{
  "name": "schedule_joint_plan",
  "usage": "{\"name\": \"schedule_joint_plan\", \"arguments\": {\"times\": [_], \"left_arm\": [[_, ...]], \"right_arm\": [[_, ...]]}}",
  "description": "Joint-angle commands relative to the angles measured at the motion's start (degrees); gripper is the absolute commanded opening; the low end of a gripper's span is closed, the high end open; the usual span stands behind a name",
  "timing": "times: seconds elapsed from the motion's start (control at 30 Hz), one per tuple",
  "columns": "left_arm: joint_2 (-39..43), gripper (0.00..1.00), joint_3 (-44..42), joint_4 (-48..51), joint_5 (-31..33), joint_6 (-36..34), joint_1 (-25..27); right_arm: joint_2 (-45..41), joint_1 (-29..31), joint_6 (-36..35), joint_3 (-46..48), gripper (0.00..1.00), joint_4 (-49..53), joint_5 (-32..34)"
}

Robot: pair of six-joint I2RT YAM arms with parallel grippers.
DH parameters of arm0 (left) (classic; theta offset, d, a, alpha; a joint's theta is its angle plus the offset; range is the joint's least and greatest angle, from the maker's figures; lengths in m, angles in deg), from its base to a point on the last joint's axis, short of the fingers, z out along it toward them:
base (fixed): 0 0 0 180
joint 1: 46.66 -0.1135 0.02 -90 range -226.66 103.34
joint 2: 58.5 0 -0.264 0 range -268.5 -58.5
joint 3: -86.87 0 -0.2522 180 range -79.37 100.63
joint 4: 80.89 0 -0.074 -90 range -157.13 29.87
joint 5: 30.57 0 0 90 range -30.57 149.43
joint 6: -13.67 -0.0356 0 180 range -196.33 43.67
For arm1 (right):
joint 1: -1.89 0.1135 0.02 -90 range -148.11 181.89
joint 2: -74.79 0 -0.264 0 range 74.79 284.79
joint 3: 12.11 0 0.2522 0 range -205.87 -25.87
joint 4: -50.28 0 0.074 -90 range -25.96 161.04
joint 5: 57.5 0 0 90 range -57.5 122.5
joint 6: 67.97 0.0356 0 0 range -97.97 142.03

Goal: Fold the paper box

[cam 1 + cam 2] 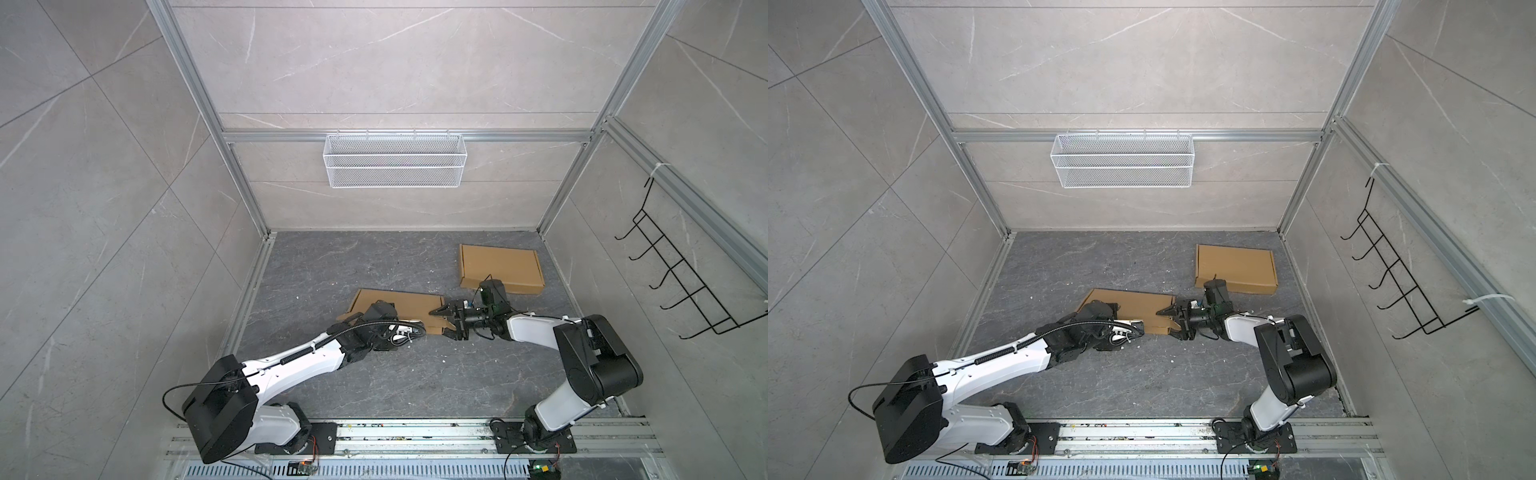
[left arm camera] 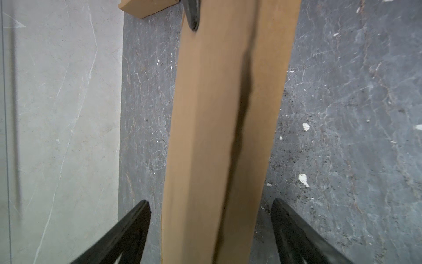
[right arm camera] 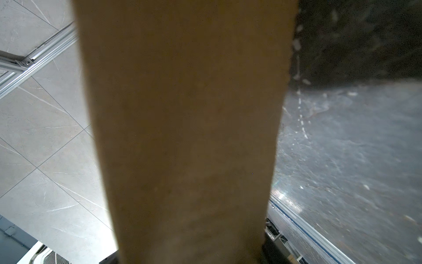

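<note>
While the paper box (image 1: 399, 302), matte brown cardboard, low and rectangular, lies mid-way across the veined dark stone table (image 1: 365, 266), my left gripper (image 2: 210, 202) stands wide, its black fingers (image 2: 134, 221) either side of the long edge, not touching. My right gripper (image 1: 444, 322) straddles the box's right end; whether it pinches, I cannot tell.

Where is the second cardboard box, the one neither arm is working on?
In both top views the second cardboard box lies flat at the back right of the tabletop, near the right wall, just beyond the right arm's wrist.
</note>
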Motion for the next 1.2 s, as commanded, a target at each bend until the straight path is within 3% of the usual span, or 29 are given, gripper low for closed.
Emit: {"name": "schedule_joint_plan", "arguments": {"times": [0.0, 0.27, 0.9, 1.17], "left_arm": [[-0.08, 0.84, -0.17, -4.26, 1.37, -3.26, -0.36], [1.56, 0.82, 1.52, 0.89, 0.51, -2.77, -0.36], [5.32, 0.74, 0.27, 1.44, -0.19, -3.02, -0.35], [4.63, 0.80, -1.60, -1.54, -0.08, -2.25, -0.41]], "right_arm": [[-1.75, 0.29, 2.55, -0.34, 0.56, 0.08, -1.59], [-4.73, 0.30, 3.95, 0.63, 0.55, 1.50, -1.96], [-5.34, 3.08, 4.80, 0.77, 0.53, 4.83, -2.66], [-5.51, 3.58, 7.84, 1.43, 0.52, 1.59, -2.67]]}}
